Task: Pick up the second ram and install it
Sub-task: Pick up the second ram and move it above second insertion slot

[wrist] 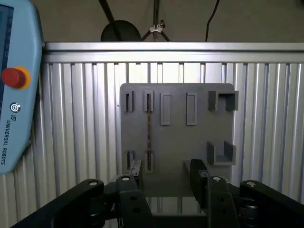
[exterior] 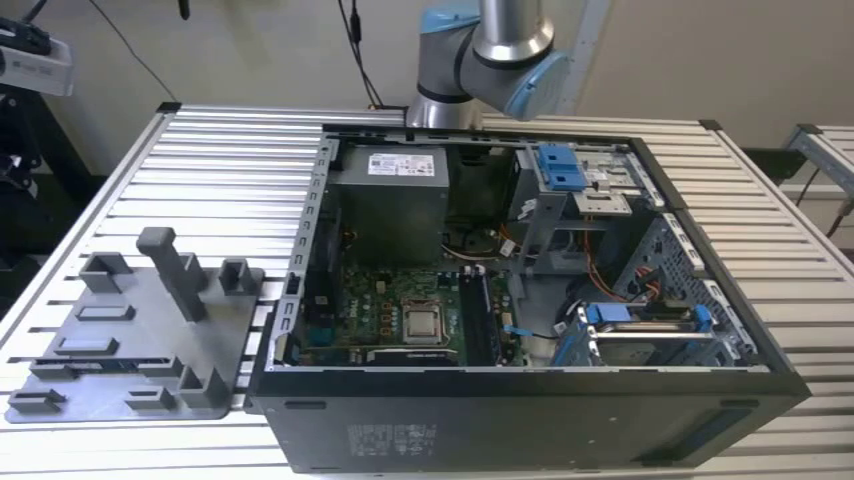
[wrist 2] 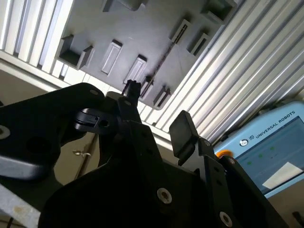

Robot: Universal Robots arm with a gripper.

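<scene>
The second ram, a long dark circuit-board stick, sits on edge in a slot of the flat grey plastic tray. The black two-finger end effector is partly open, empty and clear of it. The tray's on a ribbed aluminium counter. The exterior view adds an open black computer case, and the first wrist view a pale blue pendant.

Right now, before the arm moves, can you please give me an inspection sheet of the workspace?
Surface: slatted metal table carrying a grey tray and an open PC case.
Job's things: ram stands on edge in the tray's slots, untouched; motherboard lies inside the case.
Clutter: nothing seen.
Gripper: gripper open, empty, facing the tray.
Cables: orange wires inside the case; black cables hang behind the table.
Surroundings: pale blue pendant with a red button; pale wall.
</scene>
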